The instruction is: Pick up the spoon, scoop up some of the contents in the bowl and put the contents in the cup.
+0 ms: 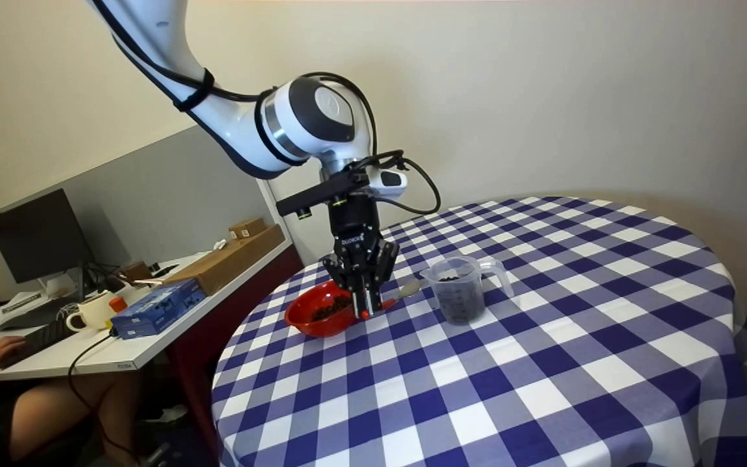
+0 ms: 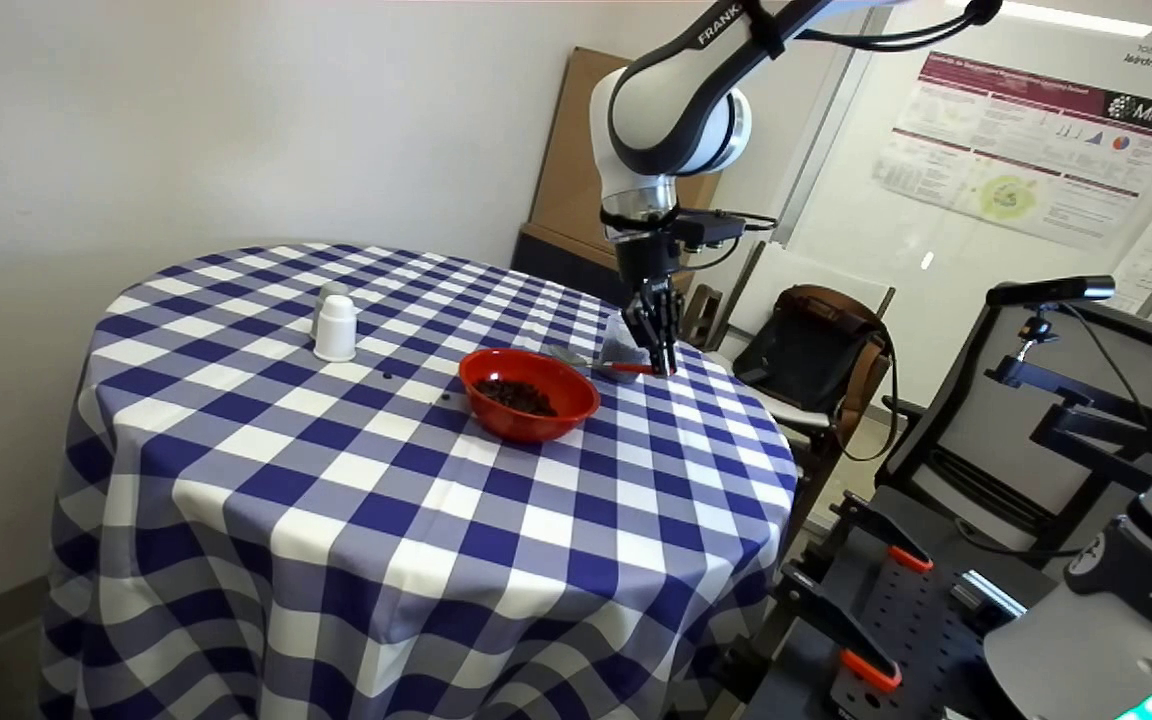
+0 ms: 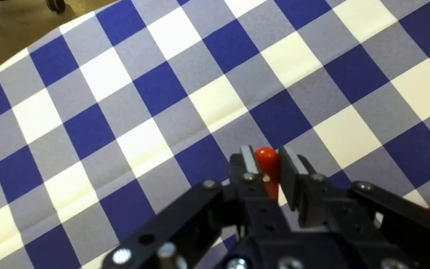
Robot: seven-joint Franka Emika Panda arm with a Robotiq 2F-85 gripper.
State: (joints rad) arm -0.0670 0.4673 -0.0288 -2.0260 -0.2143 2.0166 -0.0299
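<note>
Pincer: the black, two-fingered pincer (image 3: pixel 268 158) is drawn nearly together. The red handle of a slim spoon with a grey, metal-looking head (image 1: pixel 406 291) fills the narrow gap. Hold is at the butt of the handle; the rounded end shows at the tips in the wrist view, the head is out of sight there. One arm only.

Long axis: in an exterior view the spoon runs from the pincer up and to the right, head leading, away from the near edge of the round, blue-and-white checked worktop (image 1: pixel 529 383). Clear of the worktop or not: cannot tell.

Either side of that axis: a glossy, round red bowl (image 2: pixel 526 428) with dark brown granules (image 2: pixel 518 397) sits beside the pincer, toward the left edge in that same view; a see-through plastic measuring cup with side handle and pouring lip (image 1: pixel 463 303) stands toward the right edge. Dark bits show inside the cup too. The spoon's head lies between, near the lip in that view; touching or apart unclear. No load made out on the head.

Judgement: letting go of the spoon is probably next. The head points past the bowl, so the pincer must shift or turn to bring it over the rim before dipping. Held so far back, the spoon may twist under load.
</note>
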